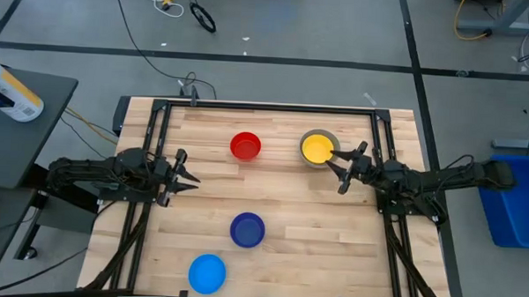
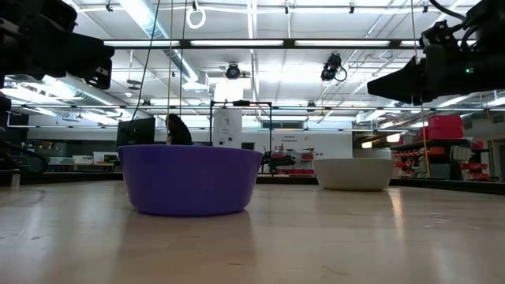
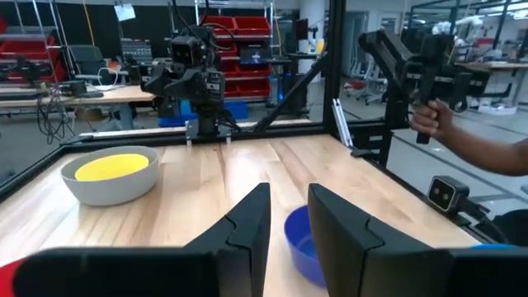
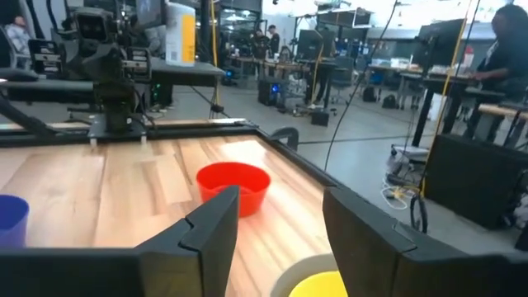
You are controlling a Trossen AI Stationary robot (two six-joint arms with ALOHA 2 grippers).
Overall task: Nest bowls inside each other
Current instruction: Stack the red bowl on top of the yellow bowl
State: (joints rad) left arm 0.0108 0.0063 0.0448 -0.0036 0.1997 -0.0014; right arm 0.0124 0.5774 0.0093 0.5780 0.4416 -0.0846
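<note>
A yellow bowl (image 1: 316, 149) sits nested in the grey bowl (image 1: 333, 138) at the far right of the table. The red bowl (image 1: 245, 146) stands alone to their left, the dark blue bowl (image 1: 247, 229) nearer the front, and the light blue bowl (image 1: 207, 273) at the near edge. My right gripper (image 1: 341, 171) hovers level and open just right of the grey bowl; in its wrist view the yellow bowl (image 4: 318, 285) shows low between its fingers, untouched. My left gripper (image 1: 191, 174) waits at the left, level, with a narrow gap (image 3: 289, 206) and nothing in it.
Black frame rails (image 1: 275, 106) run round the tabletop's far and side edges. A person's hand (image 3: 429, 120) on a control arm shows beyond the table in the left wrist view. Bare wood lies between the red and dark blue bowls.
</note>
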